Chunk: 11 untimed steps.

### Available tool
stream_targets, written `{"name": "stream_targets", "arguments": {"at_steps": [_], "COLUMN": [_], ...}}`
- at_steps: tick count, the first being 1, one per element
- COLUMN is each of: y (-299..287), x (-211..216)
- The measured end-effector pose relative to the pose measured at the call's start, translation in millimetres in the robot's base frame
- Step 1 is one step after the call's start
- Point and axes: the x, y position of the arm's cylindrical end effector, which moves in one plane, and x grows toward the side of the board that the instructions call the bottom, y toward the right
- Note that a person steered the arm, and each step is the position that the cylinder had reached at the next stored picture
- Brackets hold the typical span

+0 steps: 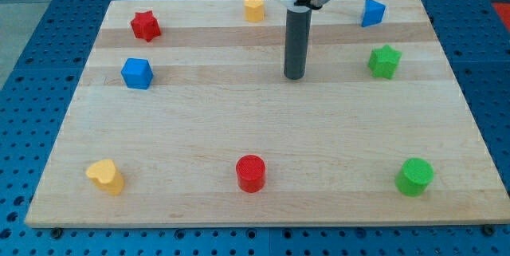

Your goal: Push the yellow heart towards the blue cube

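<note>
The yellow heart (106, 176) lies near the view's bottom left corner of the wooden board (263, 128). The blue cube (136, 73) sits at the left, well above the heart. My tip (295, 76) is the lower end of the dark rod, in the upper middle of the board. It is far to the right of the blue cube and far up and right of the yellow heart, touching no block.
A red star (145, 25) is at the top left, a yellow hexagon block (253, 7) at top centre, a blue wedge-like block (372, 12) at top right. A green star (384, 61) is at right, a red cylinder (250, 173) bottom centre, a green cylinder (414, 176) bottom right.
</note>
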Motion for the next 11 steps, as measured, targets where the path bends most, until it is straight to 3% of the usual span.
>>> {"name": "stream_targets", "arguments": {"at_steps": [2,3,4,5,6,7,8,10,11], "y": [-29.6,-119.0,-172.6,-190.8,-199.8,-200.0,-196.2,-204.8,-246.3], "x": [0.0,10.7,33.7,64.7,146.8,165.1,216.3,229.6,229.6]}}
